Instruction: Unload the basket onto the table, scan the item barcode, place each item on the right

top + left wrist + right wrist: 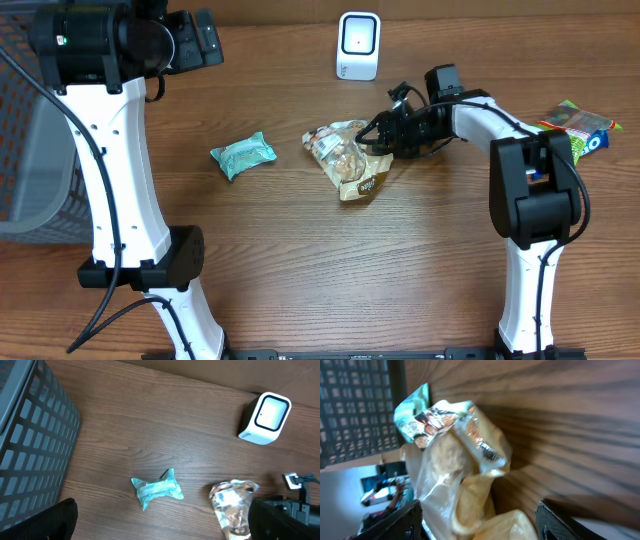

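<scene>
**Item 1:** bag (348, 160) of nuts, lying on the tabletop (300, 260) mid-scene, in front of the scanner (358, 45) and apart from it.

**Item 2:** right jaws, apart, straddling the bag's right end. Bare wood shows between 1 side and the film, so we record no grip yet.

**Item 3:** left jaws, wide apart, empty, far left by the basket (20, 150).

**Handling note:** we judge the step in hand to be the pick-up. We would close on the crumpled end, clear of the white label (227, 496). We would lift without crushing, then turn the barcode square to the scanner's window.
</scene>
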